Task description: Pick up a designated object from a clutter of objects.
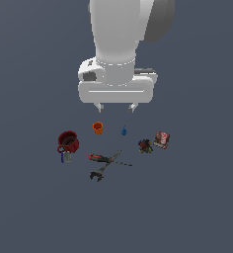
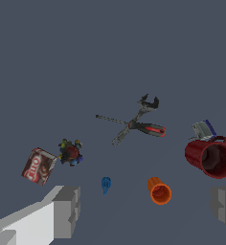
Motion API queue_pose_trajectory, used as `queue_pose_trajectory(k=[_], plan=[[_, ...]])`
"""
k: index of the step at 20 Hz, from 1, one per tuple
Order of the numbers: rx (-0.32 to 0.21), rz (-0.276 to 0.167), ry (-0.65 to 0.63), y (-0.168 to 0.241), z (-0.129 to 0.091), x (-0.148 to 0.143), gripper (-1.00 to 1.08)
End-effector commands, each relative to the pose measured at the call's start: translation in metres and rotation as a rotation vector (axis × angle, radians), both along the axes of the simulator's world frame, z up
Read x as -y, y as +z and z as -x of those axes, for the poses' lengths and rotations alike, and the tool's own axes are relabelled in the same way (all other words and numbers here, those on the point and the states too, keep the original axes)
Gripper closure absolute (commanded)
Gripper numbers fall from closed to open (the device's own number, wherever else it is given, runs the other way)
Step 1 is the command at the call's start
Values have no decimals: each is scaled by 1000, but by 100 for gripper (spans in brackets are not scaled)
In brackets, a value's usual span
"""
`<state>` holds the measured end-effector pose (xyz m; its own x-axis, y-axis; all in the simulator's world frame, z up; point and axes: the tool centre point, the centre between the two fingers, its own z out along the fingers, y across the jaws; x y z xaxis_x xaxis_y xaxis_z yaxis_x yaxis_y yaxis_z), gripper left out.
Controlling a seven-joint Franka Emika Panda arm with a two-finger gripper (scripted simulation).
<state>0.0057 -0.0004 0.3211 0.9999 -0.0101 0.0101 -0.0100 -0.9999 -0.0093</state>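
Note:
The designated object is a small dark lumpy item with red, yellow and blue-green bits; it lies on the exterior view's right, beside a reddish box. The wrist view shows the designated object next to that box. The clutter spreads around it: orange cup, tiny blue piece, dark red mug, red-handled screwdriver, dark wrench. My gripper hangs open above the floor, behind the cup and blue piece, holding nothing. Its fingers frame the blue piece and cup.
A small grey and blue block lies against the mug. In the wrist view the mug, the screwdriver and the wrench sit farther from the fingers. The floor is plain dark grey.

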Motion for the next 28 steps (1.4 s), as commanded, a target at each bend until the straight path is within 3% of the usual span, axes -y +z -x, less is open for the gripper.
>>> queue_pose_trajectory(k=[1,9,16,28], plan=[[0,0,0,0,0,0,-92],[-1,23,58,5,3,-25,-92],[-1,24,58,2,3,-27,-92],[-2,30,61,-68,-4,-61,-92]])
